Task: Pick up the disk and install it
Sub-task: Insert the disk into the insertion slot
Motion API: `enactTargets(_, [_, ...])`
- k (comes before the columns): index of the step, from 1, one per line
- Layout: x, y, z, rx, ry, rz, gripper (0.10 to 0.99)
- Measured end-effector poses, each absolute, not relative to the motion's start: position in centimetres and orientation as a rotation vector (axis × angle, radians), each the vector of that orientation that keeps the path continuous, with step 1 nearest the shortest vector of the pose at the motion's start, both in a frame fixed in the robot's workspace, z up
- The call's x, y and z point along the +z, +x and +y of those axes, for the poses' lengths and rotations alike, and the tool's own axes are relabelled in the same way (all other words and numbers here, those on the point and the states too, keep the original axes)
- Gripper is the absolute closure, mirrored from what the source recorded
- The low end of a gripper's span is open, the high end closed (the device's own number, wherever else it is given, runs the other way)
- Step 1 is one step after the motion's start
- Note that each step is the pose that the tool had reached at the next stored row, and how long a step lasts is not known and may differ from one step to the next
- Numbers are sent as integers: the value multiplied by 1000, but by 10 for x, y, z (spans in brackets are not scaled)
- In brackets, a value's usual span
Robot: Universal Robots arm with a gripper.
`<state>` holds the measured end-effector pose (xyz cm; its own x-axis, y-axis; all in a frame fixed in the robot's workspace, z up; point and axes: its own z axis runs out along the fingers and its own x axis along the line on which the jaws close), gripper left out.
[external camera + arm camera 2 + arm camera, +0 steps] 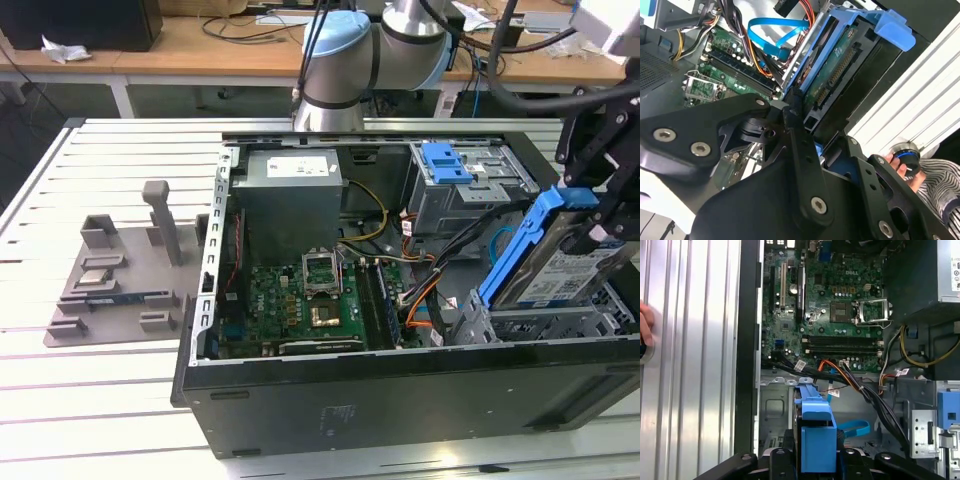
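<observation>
- One grey fixture plate (100,290) lay on the slatted table (60,400) at the exterior view's left, well apart from the arm.
- Just to its right stood the open computer case (400,405), with the motherboard (300,300) bare on its floor and the grey power-supply box (290,195) next to that.
- Further right, a bare blue bracket (447,162) sat in the upper drive cage (480,190).
- At the exterior view's right, the gripper (592,218) had its jaws clamped on the disk (560,270). The disk hung tilted, one blue rail uppermost and its lower edge at the grey drive bay (540,325) in the case's corner.
- In the second wrist view a person's hand (907,170) touched a round knob (904,152) on the table outside the case.
</observation>
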<state>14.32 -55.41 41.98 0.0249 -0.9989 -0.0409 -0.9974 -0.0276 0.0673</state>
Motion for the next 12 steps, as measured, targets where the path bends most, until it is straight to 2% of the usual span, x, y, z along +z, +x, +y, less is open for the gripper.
enactTargets(12, [387, 143, -554, -119, 2235, -2176, 718])
